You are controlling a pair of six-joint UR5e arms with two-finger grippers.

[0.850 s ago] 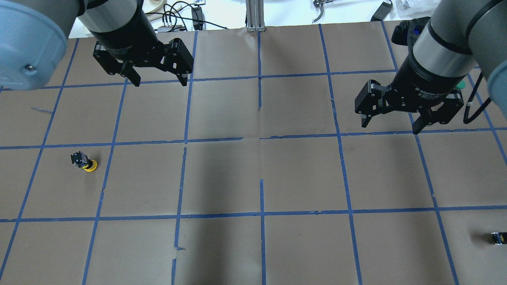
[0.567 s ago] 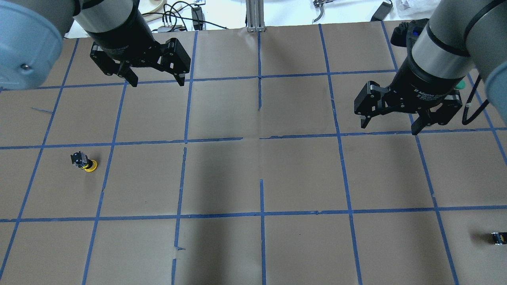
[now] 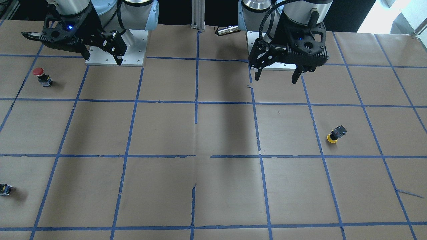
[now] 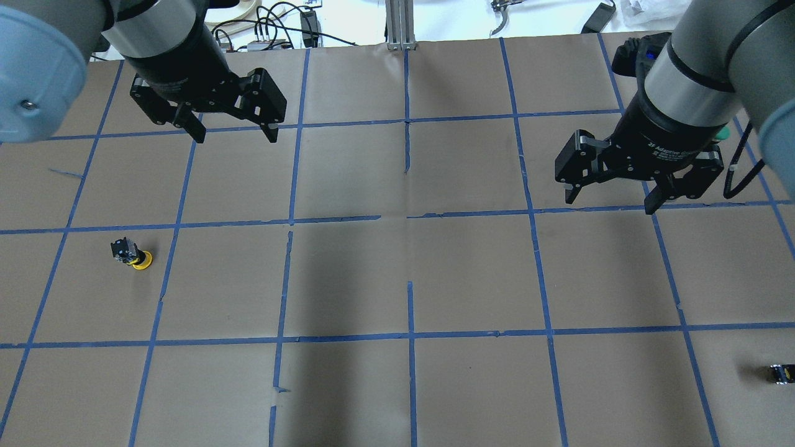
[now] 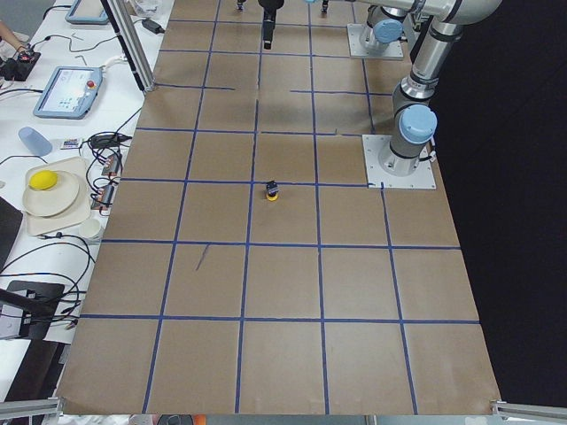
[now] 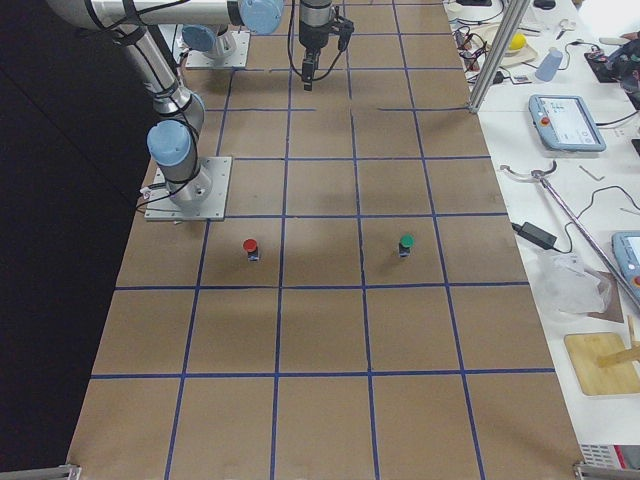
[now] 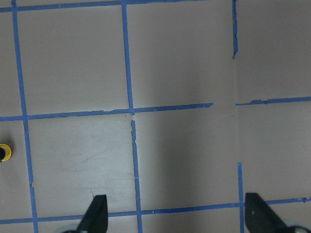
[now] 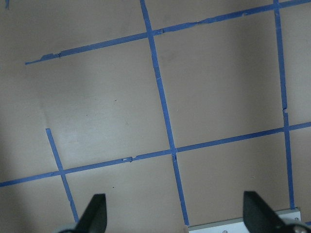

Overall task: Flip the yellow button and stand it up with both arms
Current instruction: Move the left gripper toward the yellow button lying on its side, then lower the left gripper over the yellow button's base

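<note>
The yellow button [image 4: 133, 254] stands upside down on the brown paper at the table's left, yellow cap down and black body up. It also shows in the front view [image 3: 335, 134], the left side view [image 5: 273, 190] and at the left edge of the left wrist view [image 7: 4, 152]. My left gripper [image 4: 235, 136] is open and empty, high above the table and well beyond the button; it also shows in the front view [image 3: 276, 79]. My right gripper [image 4: 608, 205] is open and empty over the right half, seen in the front view too [image 3: 102, 57].
A red-capped button [image 3: 41, 76] and a green-capped button [image 6: 405, 243] stand on the right half. The small dark block [image 4: 781, 373] at the top view's right edge is the red-capped button's body. The paper is marked with a blue tape grid. An aluminium post [image 4: 400, 25] stands at the far edge.
My left gripper has shifted a little to the left and slightly closer to the button. The right gripper has hardly moved. The button has not moved.
</note>
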